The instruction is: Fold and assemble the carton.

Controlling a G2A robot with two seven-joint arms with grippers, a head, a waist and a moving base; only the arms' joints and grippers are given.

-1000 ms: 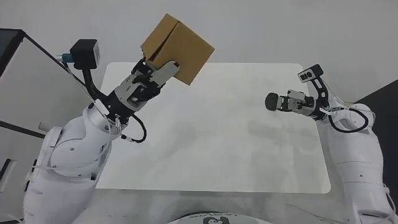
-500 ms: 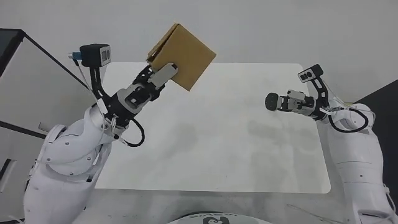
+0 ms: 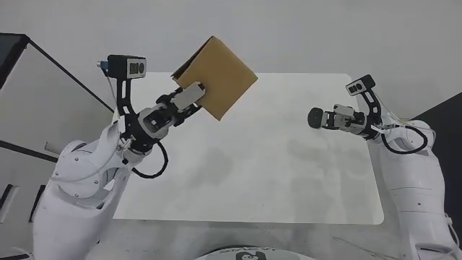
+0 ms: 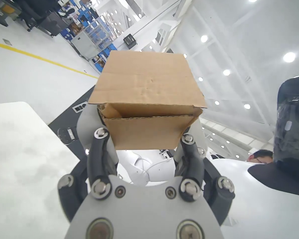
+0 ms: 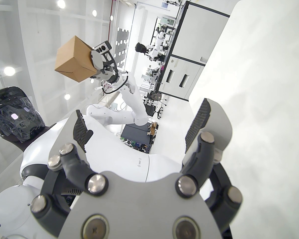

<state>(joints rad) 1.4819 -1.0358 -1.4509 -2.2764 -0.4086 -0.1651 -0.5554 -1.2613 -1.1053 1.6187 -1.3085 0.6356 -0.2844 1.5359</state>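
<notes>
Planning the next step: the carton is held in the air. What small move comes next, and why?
Probably keep the carton up and turn it a little further: the left gripper clamps it aloft with one end gaping, and the open right gripper hangs apart, empty.

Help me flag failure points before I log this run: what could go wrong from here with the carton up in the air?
The left gripper alone holds the carton, pinching one end, so it may slip or twist. It hangs near a far corner of the table; a drop might land off it. The right gripper is open and well apart, too far to catch it.
</notes>
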